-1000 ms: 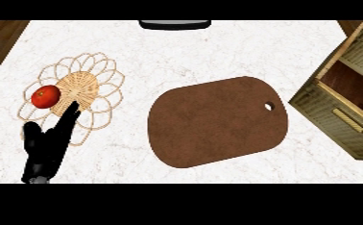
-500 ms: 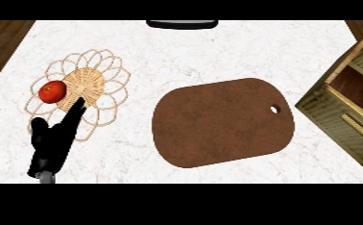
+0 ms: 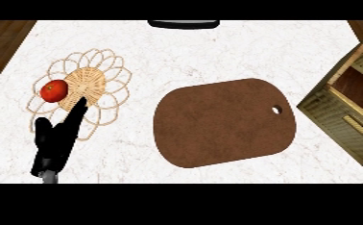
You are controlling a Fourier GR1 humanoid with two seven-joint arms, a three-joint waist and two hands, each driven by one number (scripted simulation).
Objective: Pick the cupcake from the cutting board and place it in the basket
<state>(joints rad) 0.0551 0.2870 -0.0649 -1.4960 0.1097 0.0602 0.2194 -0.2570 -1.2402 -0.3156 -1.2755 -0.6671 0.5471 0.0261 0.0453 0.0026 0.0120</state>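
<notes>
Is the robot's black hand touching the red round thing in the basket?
Apart. The head view shows woven basket between the left hand's straight fingertip and the red round object.

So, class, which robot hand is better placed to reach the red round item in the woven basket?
Left: the black left robot hand lies at the pale woven basket's rim, fingers pointing toward the basket's centre, right of the red item; no right hand shows.
</notes>
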